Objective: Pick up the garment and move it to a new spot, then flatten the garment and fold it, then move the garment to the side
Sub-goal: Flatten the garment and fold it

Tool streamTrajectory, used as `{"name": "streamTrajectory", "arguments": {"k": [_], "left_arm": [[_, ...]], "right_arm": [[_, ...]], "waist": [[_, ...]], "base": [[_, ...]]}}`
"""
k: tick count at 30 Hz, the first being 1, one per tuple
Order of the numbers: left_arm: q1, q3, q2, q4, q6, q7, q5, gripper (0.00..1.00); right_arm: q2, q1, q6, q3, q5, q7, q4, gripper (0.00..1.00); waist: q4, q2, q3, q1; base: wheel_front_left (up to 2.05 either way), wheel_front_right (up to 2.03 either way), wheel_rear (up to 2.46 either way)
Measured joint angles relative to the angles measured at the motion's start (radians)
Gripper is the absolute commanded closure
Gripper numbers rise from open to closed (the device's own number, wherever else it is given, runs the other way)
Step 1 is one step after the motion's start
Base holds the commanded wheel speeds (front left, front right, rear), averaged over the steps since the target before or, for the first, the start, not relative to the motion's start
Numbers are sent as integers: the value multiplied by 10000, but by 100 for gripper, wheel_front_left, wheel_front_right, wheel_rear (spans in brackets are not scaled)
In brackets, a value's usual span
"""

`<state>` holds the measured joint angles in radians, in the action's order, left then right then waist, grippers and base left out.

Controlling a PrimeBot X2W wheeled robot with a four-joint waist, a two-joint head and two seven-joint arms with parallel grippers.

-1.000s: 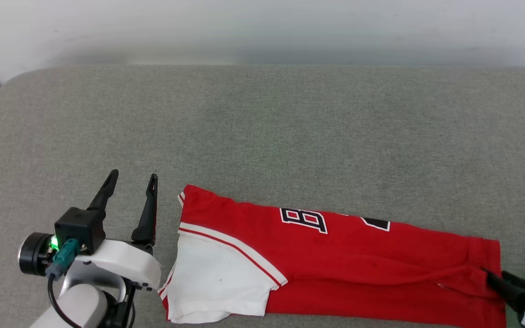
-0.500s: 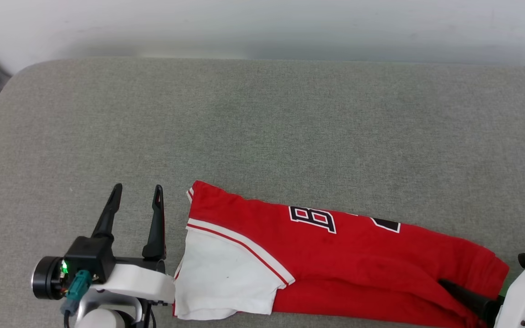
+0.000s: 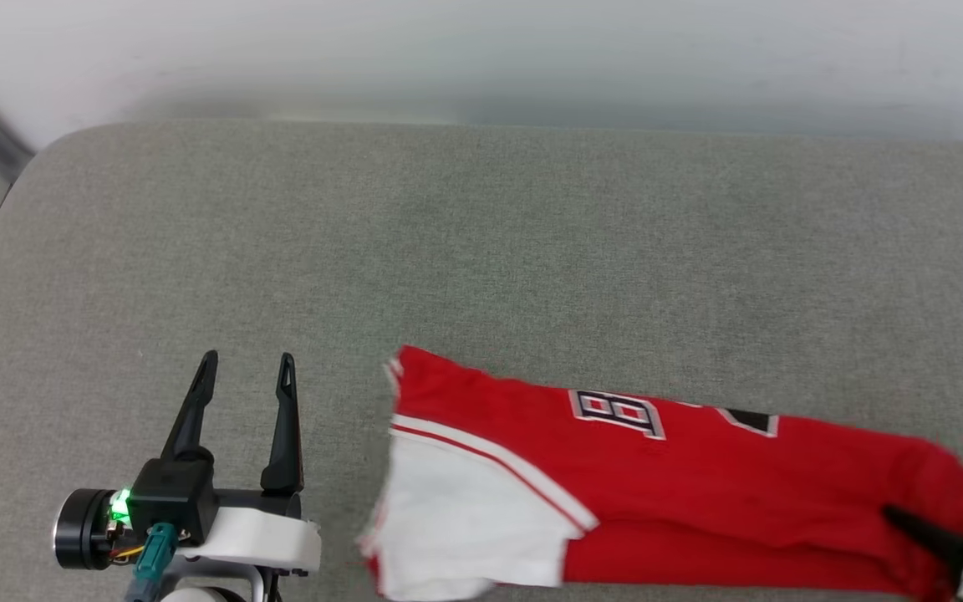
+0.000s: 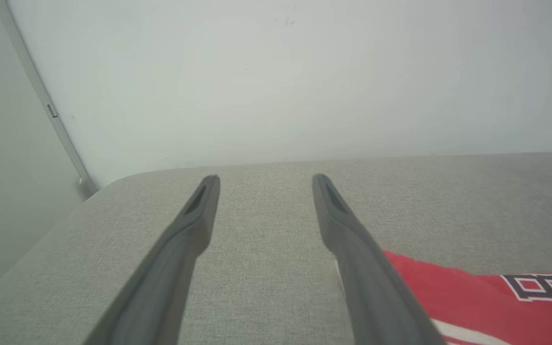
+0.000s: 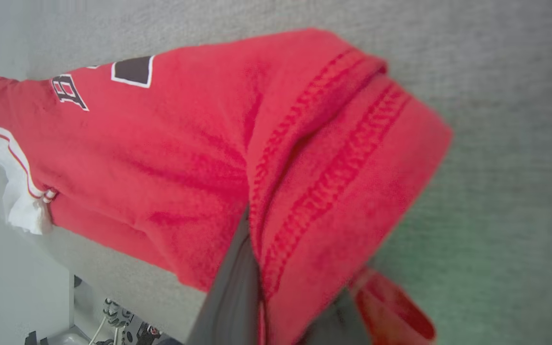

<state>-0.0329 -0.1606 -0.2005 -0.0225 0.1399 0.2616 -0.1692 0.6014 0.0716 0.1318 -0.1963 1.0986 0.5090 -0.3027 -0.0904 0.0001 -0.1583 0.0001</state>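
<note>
Garment lies as a long narrow band near the front of the grey cushion. Its long axis runs left to right across the head view, with the white sleeve end at our left and the red hem end at our right. BULLS lettering is partly showing on the top face.

Right gripper is at the hem end. In the right wrist view its fingers are clamped on the bunched, stitched hem, with cloth wrapped over them, so we call it closed on the garment.

Left gripper is spread wide and empty, fingers pointing away toward the wall. It sits beside the sleeve end without touching it; bare cushion shows between them. In the left wrist view the garment comes in low on the right, past the right-hand finger.

Key relation: the band stretches from the right gripper straight toward the left one. We judge that any drag or fold by the right arm goes along that axis, with the sleeve end free and trailing. The left arm is the nearer one to pin or lift the sleeve.

Room:
- Plenty of bare cushion on the far side and to the left, up to the rounded corner.
- The near edge of the cloth runs off the bottom of the head view, so we cannot tell the margin there.
- The margin to the right of the hem is also unclear.
</note>
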Motion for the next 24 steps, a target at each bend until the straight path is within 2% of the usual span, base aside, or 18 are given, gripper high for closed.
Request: {"name": "streamTrajectory", "arguments": {"k": [6, 11, 18, 24], "left_arm": [[178, 410, 284, -25, -261, 0, 506, 0], [408, 698, 508, -33, -431, 8, 759, 0], [702, 1001, 752, -29, -610, 12, 963, 0], [690, 1066, 926, 25, -790, 12, 1068, 0]], "right_arm": [[895, 156, -8, 631, -100, -88, -560, 100], [1300, 80, -10, 663, -157, 376, -56, 100], [1129, -117, -10, 263, 6, 1310, 2155, 100], [520, 334, -10, -506, -382, 2232, 3716, 100]], "waist": [[80, 0, 220, 0], [135, 0, 435, 0], [186, -1, 595, 0], [96, 0, 499, 0]], "base": [[0, 0, 0], [0, 0, 0], [0, 0, 0], [0, 0, 0]]}}
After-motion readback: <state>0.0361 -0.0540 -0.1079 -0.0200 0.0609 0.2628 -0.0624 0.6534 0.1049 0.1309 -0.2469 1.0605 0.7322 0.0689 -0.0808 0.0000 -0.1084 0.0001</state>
